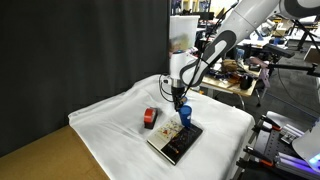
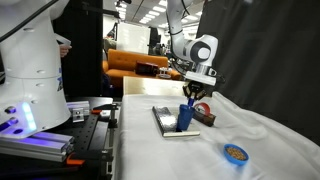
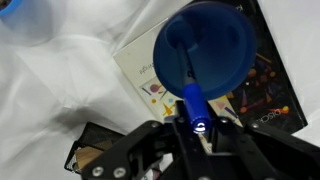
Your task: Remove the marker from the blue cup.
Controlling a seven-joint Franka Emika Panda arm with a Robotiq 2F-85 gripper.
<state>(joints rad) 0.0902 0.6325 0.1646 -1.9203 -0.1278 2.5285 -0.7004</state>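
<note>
Marker [image 3: 188, 95] stands in the blue cup [image 3: 228, 45], its top clamped by the end effector [image 3: 197, 125] directly above.

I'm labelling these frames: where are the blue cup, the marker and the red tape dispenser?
blue cup [image 3: 225, 38], wrist view, on its inner wall.
marker [image 3: 188, 92], wrist view, on its blue shaft at the cup's rim.
red tape dispenser [image 1: 150, 118], in an exterior view, on its top face.

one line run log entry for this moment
phase: grasp | end effector: shut on marker | marker: lower end inside blue cup | blue cup: upright on book
</note>
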